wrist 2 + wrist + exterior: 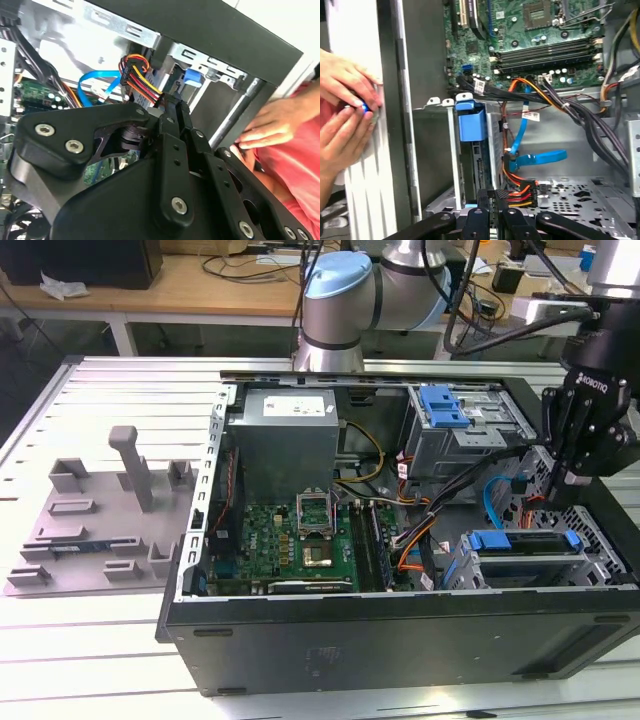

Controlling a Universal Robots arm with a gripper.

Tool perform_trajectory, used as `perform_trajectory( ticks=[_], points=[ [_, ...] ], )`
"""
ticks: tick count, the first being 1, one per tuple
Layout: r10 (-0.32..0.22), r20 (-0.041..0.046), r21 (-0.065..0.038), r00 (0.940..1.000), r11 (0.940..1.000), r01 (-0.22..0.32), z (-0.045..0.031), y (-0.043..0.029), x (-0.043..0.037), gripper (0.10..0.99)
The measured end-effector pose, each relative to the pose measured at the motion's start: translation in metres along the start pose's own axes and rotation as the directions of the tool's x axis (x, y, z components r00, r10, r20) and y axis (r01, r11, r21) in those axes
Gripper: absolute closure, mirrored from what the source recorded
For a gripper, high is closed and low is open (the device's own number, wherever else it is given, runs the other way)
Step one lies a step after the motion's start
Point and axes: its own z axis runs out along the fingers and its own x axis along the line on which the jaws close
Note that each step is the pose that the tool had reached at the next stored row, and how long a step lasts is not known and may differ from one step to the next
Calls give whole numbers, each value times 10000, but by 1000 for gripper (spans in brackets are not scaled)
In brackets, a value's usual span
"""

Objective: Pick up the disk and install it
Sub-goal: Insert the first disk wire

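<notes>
Exterior view puts the disk (520, 545) already in its bay (455, 572) at the corner of the case (400, 640). My gripper (175, 106) seems pressed together on the power cable (139, 77) near its end; I'd keep that end square to the disk and go gently.

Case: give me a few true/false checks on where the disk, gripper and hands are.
1. The disk sits in a bay inside the case. True.
2. The gripper hangs over the grey fixture. False: it is over the case at the exterior view's right, by the coloured-wire plug.
3. A person's hands are outside the case wall. True.
4. The case is closed. False: it is open, with the motherboard bare.
</notes>
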Motion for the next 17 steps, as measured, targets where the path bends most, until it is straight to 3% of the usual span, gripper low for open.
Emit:
perform_trajectory(
  ticks=[2, 6, 7, 8, 10, 11, 12, 14, 17],
  points=[
    [7, 344, 4, 9994, 10000, -7, 16, -2, 54, 922],
    [10, 632, 0, 9980, 10000, -10, 41, 6, 142, 922],
    [12, 732, 0, 9973, 10000, -12, 49, 10, 170, 922],
    [15, 883, 1, 9961, 10000, -15, 58, 15, 202, 922],
    [15, 1047, 1, 9945, 10000, -15, 65, 19, 224, 922],
    [11, 1199, -3, 9928, 10000, -11, 71, 23, 246, 922],
    [11, 1288, -6, 9917, 10000, -10, 77, 28, 270, 922],
    [12, 1433, -17, 9897, 10000, -9, 95, 42, 331, 922],
    [11, 1437, -20, 9896, 10000, -8, 99, 40, 345, 922]
  ],
)
